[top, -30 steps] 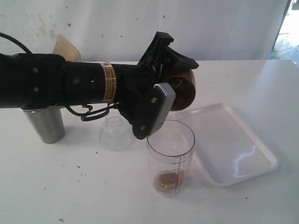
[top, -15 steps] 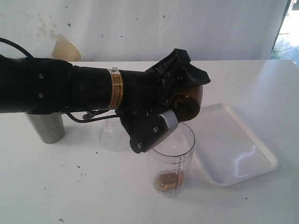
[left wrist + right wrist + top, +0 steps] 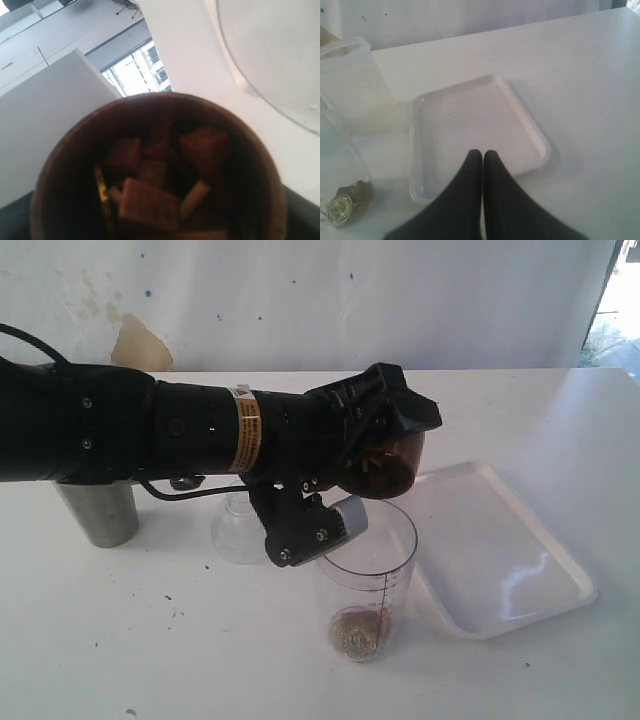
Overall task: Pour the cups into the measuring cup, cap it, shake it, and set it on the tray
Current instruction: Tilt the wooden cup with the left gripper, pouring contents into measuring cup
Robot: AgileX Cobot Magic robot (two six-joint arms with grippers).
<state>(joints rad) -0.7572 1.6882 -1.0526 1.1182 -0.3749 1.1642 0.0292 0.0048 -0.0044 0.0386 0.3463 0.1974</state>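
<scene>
My left gripper (image 3: 378, 462) is shut on the brown wooden cup (image 3: 398, 466). It holds the cup tipped on its side just above the rim of the clear measuring cup (image 3: 366, 570). Small brown and gold pieces (image 3: 358, 632) lie at the measuring cup's bottom. In the left wrist view the wooden cup (image 3: 75, 165) still holds several brown chunks (image 3: 150, 197). The steel tumbler (image 3: 98, 512) stands at the far left, behind the arm. The white tray (image 3: 500, 550) lies to the right of the measuring cup. My right gripper (image 3: 482, 153) is shut and empty, above the tray's (image 3: 470, 115) near rim.
A clear narrow-necked cap (image 3: 243, 528) stands just left of the measuring cup, under my left arm. The white table (image 3: 150, 640) runs back to a white wall. In the right wrist view the measuring cup (image 3: 337, 165) sits close to the tray's edge.
My left wrist has rolled, tipping the wooden cup further over the measuring cup's mouth. The lower finger has swung down beside the rim. The pieces at the bottom have shifted.
</scene>
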